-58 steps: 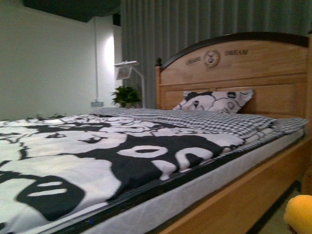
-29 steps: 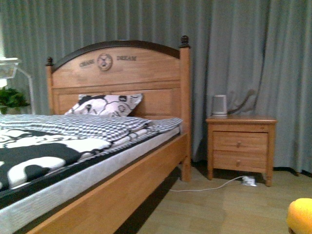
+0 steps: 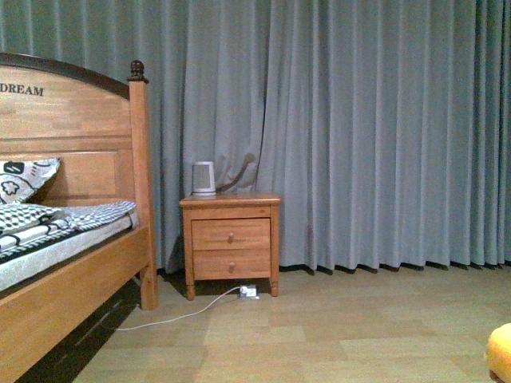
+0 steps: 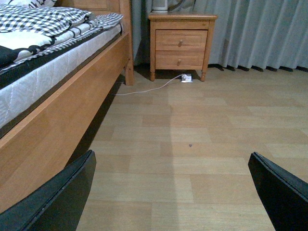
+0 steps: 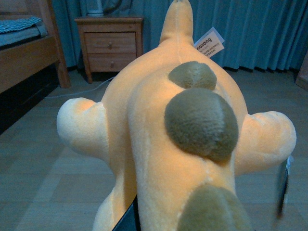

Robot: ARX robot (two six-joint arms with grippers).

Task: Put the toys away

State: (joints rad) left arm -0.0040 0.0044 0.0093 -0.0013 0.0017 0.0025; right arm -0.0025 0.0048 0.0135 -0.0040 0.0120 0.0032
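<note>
The orange-yellow plush toy (image 5: 159, 139) fills the right wrist view, with olive-brown round patches along its back, two stubby limbs and a white tag. My right gripper (image 5: 202, 226) is shut on the plush toy; one dark finger (image 5: 127, 221) shows beside its body. A yellow corner of the toy (image 3: 501, 351) shows at the lower right edge of the front view. My left gripper (image 4: 175, 192) is open and empty, its two dark fingers (image 4: 57, 197) spread wide above the wooden floor.
A wooden bed (image 3: 72, 271) with checked bedding stands at left. A wooden two-drawer nightstand (image 3: 231, 243) with a white upright device stands by grey curtains (image 3: 359, 128). A white cable and power strip (image 3: 249, 292) lie on the wooden floor (image 3: 343, 327).
The front view has swung to the right, from the bed to the nightstand and curtains. The plush toy stays at the lower right corner, slightly lower.
</note>
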